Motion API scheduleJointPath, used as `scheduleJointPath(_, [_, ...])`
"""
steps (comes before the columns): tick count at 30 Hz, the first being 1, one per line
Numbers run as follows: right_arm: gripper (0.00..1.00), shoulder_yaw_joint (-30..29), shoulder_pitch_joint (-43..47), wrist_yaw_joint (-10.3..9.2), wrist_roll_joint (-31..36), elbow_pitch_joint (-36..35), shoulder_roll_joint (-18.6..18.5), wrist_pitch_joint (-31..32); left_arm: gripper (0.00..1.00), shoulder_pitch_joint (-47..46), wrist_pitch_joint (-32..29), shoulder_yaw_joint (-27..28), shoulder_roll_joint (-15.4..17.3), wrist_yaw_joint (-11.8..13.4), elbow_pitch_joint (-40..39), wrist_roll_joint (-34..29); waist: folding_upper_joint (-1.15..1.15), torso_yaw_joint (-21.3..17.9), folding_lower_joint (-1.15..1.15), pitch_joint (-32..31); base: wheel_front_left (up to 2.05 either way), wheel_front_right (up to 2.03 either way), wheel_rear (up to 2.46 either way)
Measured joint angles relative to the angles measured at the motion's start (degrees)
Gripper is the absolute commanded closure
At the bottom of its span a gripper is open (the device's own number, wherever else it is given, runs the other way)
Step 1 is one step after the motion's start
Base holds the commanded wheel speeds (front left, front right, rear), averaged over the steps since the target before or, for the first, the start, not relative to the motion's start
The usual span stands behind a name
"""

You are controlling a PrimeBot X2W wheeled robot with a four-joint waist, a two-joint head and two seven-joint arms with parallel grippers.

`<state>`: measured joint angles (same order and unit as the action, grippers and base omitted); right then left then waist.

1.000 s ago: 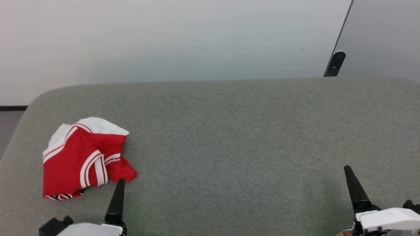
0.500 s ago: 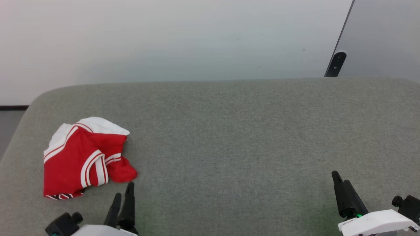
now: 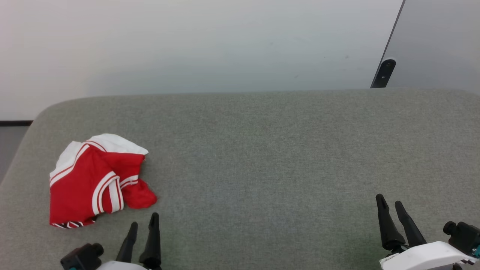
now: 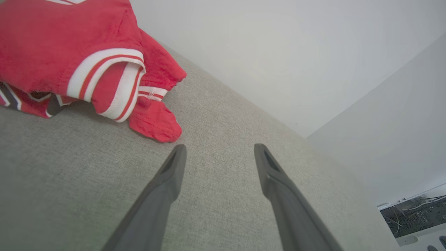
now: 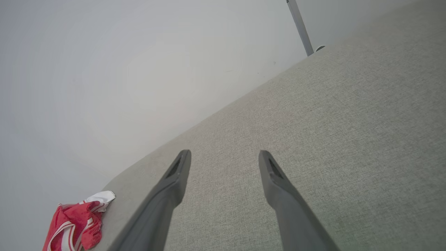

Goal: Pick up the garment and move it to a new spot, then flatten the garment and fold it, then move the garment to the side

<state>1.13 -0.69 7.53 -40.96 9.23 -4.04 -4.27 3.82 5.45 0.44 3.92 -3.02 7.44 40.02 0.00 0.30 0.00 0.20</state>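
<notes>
**Lining up the first grab**

Nearest me, the left pincer (image 3: 143, 219) is hanging released just short of the red shirt (image 3: 86, 183), and the right pincer (image 3: 388, 199), equally spread and empty, is idling well apart. I'd be going in low, pinching a bunched fold rather than a thin hem. The crumpled shirt is lying at the left of the grey fabric surface (image 3: 262, 150), with a pale wall (image 3: 187, 45) rising behind.

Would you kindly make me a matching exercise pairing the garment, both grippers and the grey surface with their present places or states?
Things: 1 garment; 2 left gripper; 3 right gripper; 4 grey surface.
States: A open, lower right in the head view, far from the red fabric; B crumpled heap at the left; C open, just short of the red fabric; D bears the red fabric.
Pairs: 1-B, 2-C, 3-A, 4-D.
</notes>
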Motion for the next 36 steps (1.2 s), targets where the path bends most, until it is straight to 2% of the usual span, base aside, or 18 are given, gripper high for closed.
scheduleJointPath(19, [0.00,0.34,1.23,0.00,12.55,-2.67,0.55,-2.45,0.00,1.53,3.02,-2.58,1.19,2.00,-2.50,-12.22,0.00,-0.24,0.00,0.35,0.00,0.00,0.00])
scheduleJointPath(36, [0.00,-0.54,1.86,0.00,20.51,-2.07,0.23,-5.68,0.00,2.73,5.35,-3.43,1.65,2.34,-4.05,-21.02,0.00,-0.32,0.00,0.53,0.00,0.00,0.00])
